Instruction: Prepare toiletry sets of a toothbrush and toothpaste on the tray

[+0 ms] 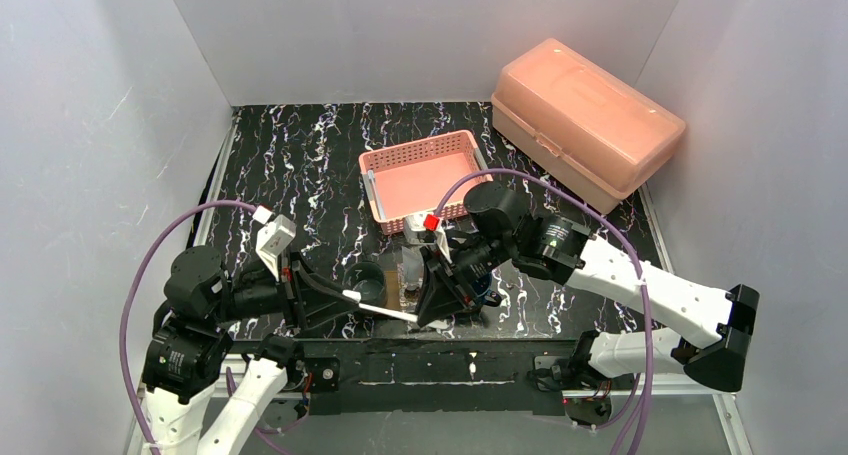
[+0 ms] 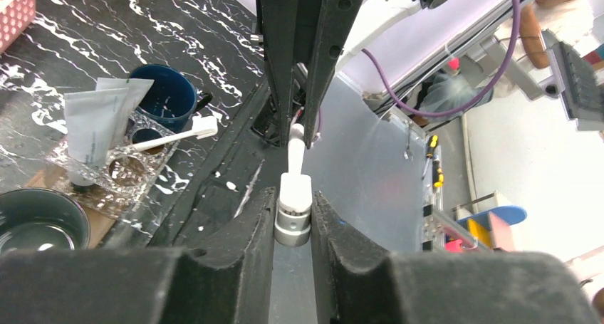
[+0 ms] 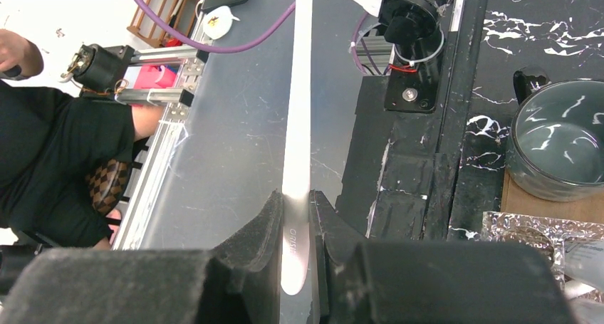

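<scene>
High view from behind looking down, wrist views close, seemingly sharing tray (image 3: 548, 208)

Hidden & cut-off bits, 3 views.
Top view: cup and clear packaging are covering most of the tray (image 3: 548, 208), which is showing only as a brown sliver in rt wrist view. Left wrist view: toothbrush (image 2: 294, 189) is sitting w/ its far end hidden behind the right hand; grey-green cup (image 2: 32, 228) is being cut by the left edge, pink basket (image 2: 13, 11) by the top-left corner. Rt wrist view: toothbrush is running off the top edge; lettering on it is looking too blurry to read.
</scene>
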`<state>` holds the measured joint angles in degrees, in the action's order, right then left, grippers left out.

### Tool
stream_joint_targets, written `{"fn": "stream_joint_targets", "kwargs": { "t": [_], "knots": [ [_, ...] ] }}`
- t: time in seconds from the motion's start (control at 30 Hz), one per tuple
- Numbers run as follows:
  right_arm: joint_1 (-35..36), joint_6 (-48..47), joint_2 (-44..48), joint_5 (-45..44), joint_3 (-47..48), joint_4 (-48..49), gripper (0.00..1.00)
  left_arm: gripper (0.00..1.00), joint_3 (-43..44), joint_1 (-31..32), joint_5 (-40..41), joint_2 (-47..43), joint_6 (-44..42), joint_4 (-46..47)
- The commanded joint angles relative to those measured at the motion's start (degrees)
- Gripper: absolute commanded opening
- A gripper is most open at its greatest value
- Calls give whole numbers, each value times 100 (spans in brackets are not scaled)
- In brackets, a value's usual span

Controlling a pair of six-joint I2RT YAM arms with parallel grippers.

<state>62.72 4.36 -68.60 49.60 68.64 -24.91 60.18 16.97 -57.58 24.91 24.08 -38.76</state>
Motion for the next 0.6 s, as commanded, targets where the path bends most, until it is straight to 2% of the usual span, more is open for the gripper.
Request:
{"fn": "stream_joint_targets", "kwargs": {
  "t": [0.0, 0.07, 0.1, 0.13, 0.17, 0.2, 0.23, 0.27, 0.43, 0.57],
  "knots": [
    [30, 56, 110, 35, -56, 284, 1, 12, 32, -33, -54, -38, -29, 97],
    [30, 56, 117, 5, -70, 293, 1, 0, -1, -31, 9, -64, 15, 114],
    [30, 56, 134, -79, -64, 286, 6, 0, -18, -33, 51, -82, 37, 115],
    [30, 56, 155, -142, -61, 293, 12, 0, -21, -31, 133, -104, 61, 94],
    [30, 56, 177, -234, -54, 293, 23, 0, -14, -36, 197, -102, 62, 54],
    [30, 56, 194, -319, -53, 293, 27, 0, 8, -31, 249, -89, 58, -1],
    [30, 56, 251, -538, -25, 251, 43, 0, 72, -29, 414, -77, 33, -110],
    [30, 56, 315, -761, 7, 226, 47, 0, 125, -36, 531, -67, 12, -205],
    [26, 185, 494, -1701, 129, 160, 59, 0, 230, -34, 786, 39, -123, -562],
    [22, 308, 603, -2374, 212, 175, 62, 0, 381, -34, 1094, 119, -274, -942]
  ]
}}
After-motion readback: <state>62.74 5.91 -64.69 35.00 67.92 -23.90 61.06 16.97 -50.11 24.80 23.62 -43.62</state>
